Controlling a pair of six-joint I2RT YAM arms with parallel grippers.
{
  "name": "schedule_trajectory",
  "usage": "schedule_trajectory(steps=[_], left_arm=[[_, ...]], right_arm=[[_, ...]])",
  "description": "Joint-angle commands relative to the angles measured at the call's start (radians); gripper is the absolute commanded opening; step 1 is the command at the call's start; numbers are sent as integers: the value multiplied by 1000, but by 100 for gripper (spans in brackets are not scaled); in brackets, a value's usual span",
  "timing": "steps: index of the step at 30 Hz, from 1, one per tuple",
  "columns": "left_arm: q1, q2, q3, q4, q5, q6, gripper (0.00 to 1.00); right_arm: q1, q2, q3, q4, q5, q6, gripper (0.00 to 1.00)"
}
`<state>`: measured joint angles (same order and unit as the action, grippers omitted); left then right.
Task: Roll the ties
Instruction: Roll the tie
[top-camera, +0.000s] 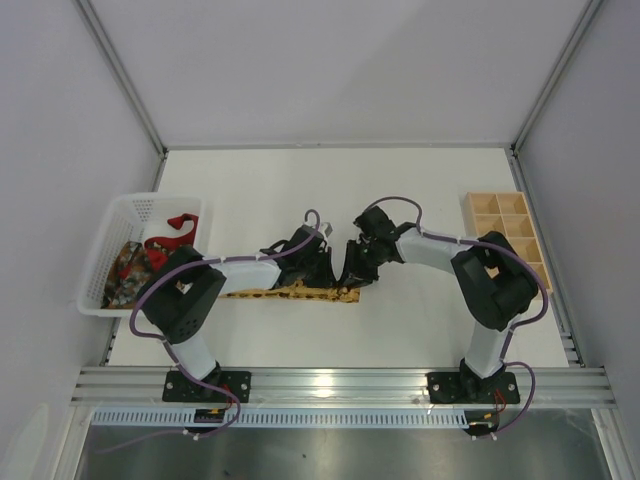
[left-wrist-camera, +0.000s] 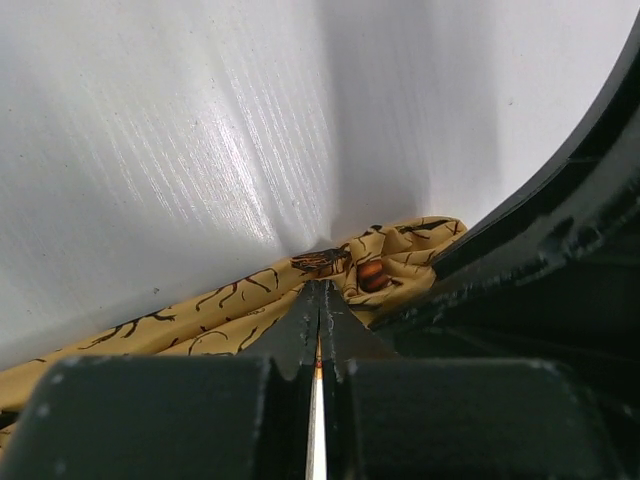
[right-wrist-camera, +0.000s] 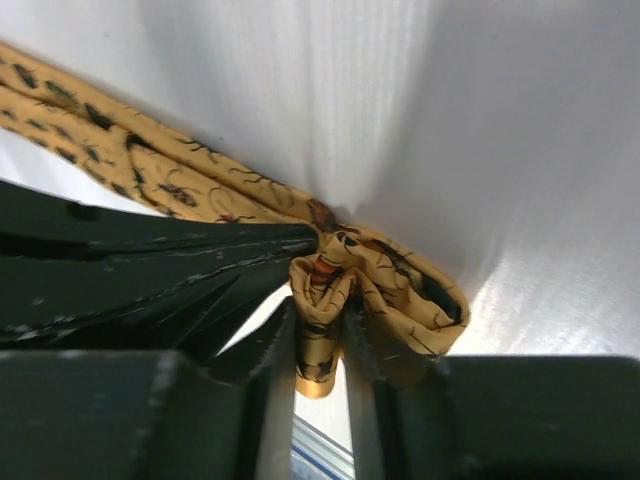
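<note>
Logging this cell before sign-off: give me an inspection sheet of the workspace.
Surface: white table.
Job's things: yellow tie stretched mid-table; red tie and dark patterned tie in white basket, left.
Clutter: wooden compartment tray, right edge.
Hands: left hand shut on yellow tie; right hand around a fold of it, grip unclear.
Cables: purple cables looped along both arms.
Surroundings: white walls, aluminium rail in front.

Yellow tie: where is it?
Top view: the tie lies on the table, right of the basket, right end pinched by the left gripper and right gripper.
</note>
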<state>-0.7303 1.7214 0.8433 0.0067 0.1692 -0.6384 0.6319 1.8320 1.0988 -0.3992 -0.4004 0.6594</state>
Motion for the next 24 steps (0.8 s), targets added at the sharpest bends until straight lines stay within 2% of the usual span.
schedule_trajectory(steps=[1,5,9,12,15,18,19,24], left_arm=[[-12,24,-33,-25,33,-9,0],[-12,1,-35,-45,20,0,1],[-11,-17,-33,-59,15,3,1],[-8,-25,-38,-54,21,-3,1],[-1,-28,-41,-48,41,-10,1],[0,-26,-41,-39,69,-18,1],[0,-28,-41,-39,72,-21,1],[5,-43,-50,-34,82,-32,2]], right_arm=[[22,87,-96,148,107,16,30],[19,110,-92,134,86,-44,43],[5,69,-161,184,68,-69,47],[-41,26,-268,324,-30,-34,48],[-83,6,-338,500,-133,19,55],[-109,9,-390,624,-188,63,55],[-118,13,-434,728,-228,95,54],[-159,26,-536,960,-275,226,45]])
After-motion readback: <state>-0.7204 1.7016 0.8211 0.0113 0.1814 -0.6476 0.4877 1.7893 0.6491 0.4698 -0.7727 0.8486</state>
